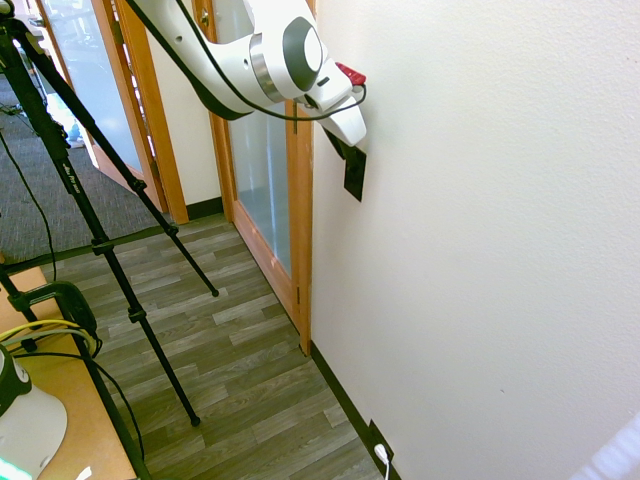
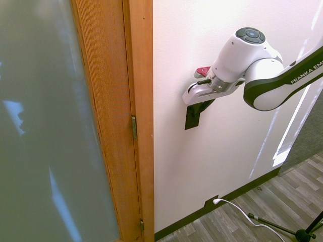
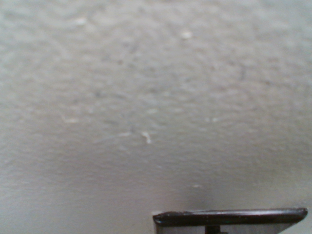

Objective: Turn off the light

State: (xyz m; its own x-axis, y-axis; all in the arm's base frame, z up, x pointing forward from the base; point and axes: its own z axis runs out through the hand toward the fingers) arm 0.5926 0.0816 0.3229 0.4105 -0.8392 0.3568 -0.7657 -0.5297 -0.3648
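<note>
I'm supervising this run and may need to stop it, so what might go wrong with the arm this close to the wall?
The gripper is right at the black switch plate, so pressing too far might scrape or crack the plate, or mark the wall.

It also hides the plate's upper part in both exterior views, so a miss of the switch could be hard to notice.

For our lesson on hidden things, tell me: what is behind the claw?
Behind the claw is the switch plate, flat on the wall. Its lower part shows; its upper part is covered, so whatever is there cannot be seen.
</note>
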